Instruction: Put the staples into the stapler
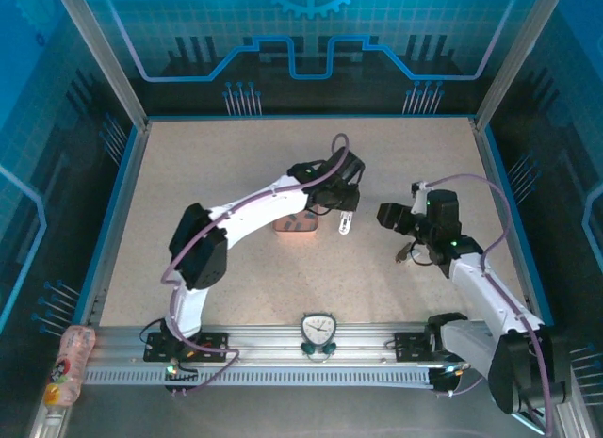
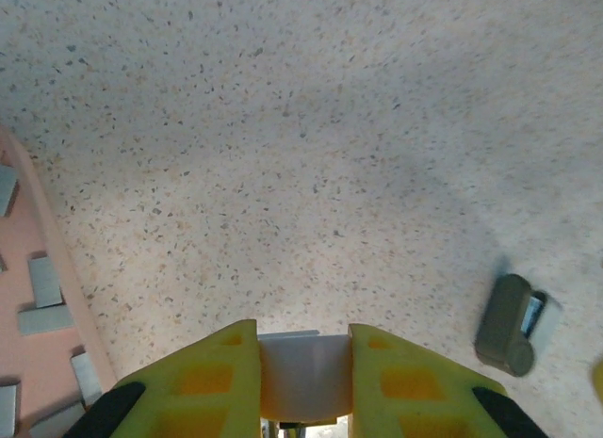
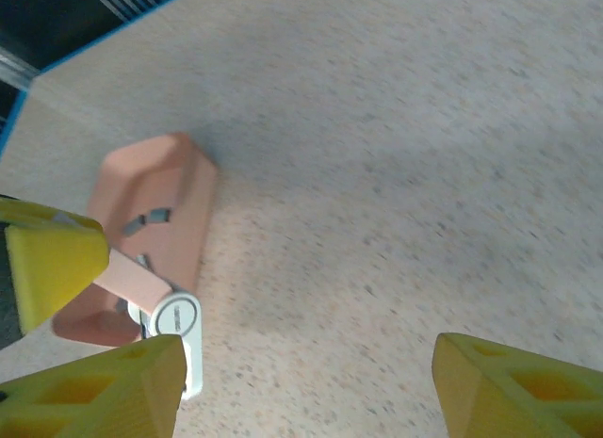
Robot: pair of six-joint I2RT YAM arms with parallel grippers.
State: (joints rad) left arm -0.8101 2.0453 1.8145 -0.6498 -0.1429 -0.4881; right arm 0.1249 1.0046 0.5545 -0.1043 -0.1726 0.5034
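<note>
My left hand [image 2: 301, 342] is pinching the stapler [image 2: 301, 377]. Its two yellow fingers [image 2: 212, 386] press on the pale body from both sides. In the view from above, this hand is near the middle of the tabletop [image 1: 236, 165], and the stapler hangs down from it, just beside the right end of the salmon-pink tray [image 1: 294, 223]. I cannot tell if the stapler touches the tabletop.

In the right wrist view, the stapler is pale pink with a white, round end. It points down next to the near corner of the tray.

The staples [image 2: 42, 283] lie inside the tray as short grey strips, some flat and some crossed over each other.

My right hand [image 3: 311, 348] is spread wide and holds nothing. It is to the right of the stapler, near it but apart, and it faces toward it.

A small dark grey-green object [image 2: 506, 325] lies on the tabletop, apart from the tray.
</note>
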